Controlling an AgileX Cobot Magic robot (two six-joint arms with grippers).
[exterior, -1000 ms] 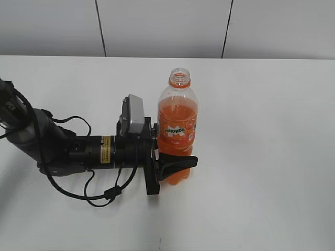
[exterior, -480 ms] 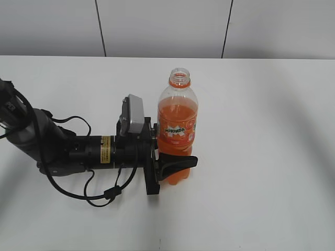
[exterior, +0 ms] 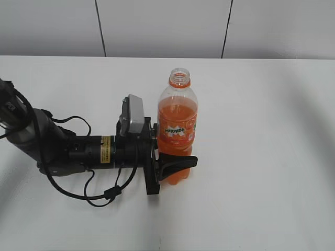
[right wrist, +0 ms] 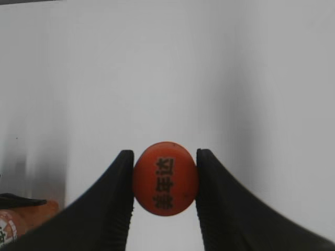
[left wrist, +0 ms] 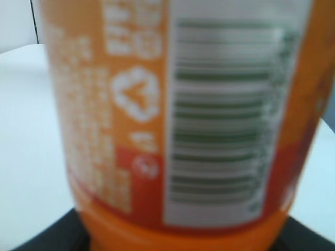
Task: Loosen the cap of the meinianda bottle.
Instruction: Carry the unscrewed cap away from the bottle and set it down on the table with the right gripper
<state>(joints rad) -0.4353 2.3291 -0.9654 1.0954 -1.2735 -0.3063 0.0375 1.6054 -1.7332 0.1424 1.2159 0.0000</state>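
Observation:
The meinianda bottle point(exterior: 177, 130) stands upright on the white table, its mouth open with no cap on it. My left gripper point(exterior: 170, 157) is shut on the bottle's lower body from the left. In the left wrist view the bottle's label point(left wrist: 178, 115) fills the frame, blurred, and the jaws barely show. My right gripper point(right wrist: 165, 180) is shut on the orange cap point(right wrist: 165, 178), whose dark print faces the camera, above the table. The right arm is out of the exterior view. A bit of the bottle point(right wrist: 21, 219) shows at the lower left of the right wrist view.
The left arm point(exterior: 68, 151) lies low across the table's left side with a looped cable point(exterior: 104, 193) beside it. A grey panelled wall point(exterior: 167, 26) stands behind the table's far edge.

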